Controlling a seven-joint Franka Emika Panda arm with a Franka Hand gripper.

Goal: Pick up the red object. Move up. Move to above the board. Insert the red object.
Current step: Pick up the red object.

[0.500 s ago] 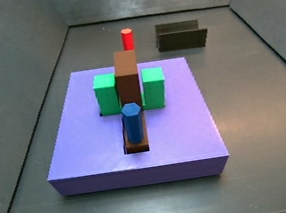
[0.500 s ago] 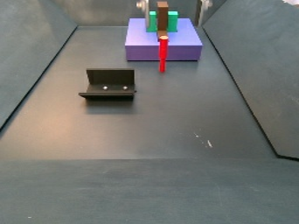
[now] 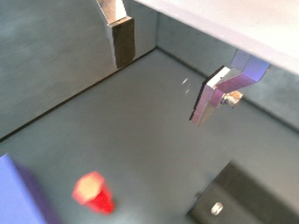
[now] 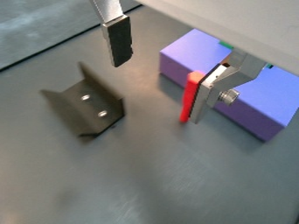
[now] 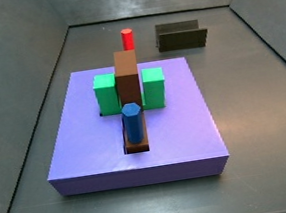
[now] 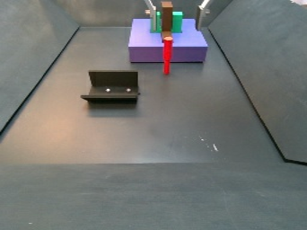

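The red object (image 5: 128,38) is a slim red peg standing upright on the grey floor, just beyond the board's far edge; it also shows in a side view (image 6: 167,56). The board (image 5: 176,124) is a lavender slab carrying green blocks, a brown block and a blue peg. My gripper (image 6: 175,7) is open and empty, high above the peg and the board's edge, and barely enters both side views. In both wrist views the red object (image 4: 187,98) (image 3: 93,192) stands below the gripper (image 4: 163,66) (image 3: 170,70), not between the fingers. In a wrist view it looks close beside one finger (image 4: 211,92).
The fixture (image 5: 181,36) stands on the floor to one side of the red peg, also seen in a side view (image 6: 111,87) and in a wrist view (image 4: 84,109). Grey walls enclose the floor (image 6: 144,153).
The gripper's fingertips have come slightly further into the top of the side views. The red peg, board and fixture have not moved.
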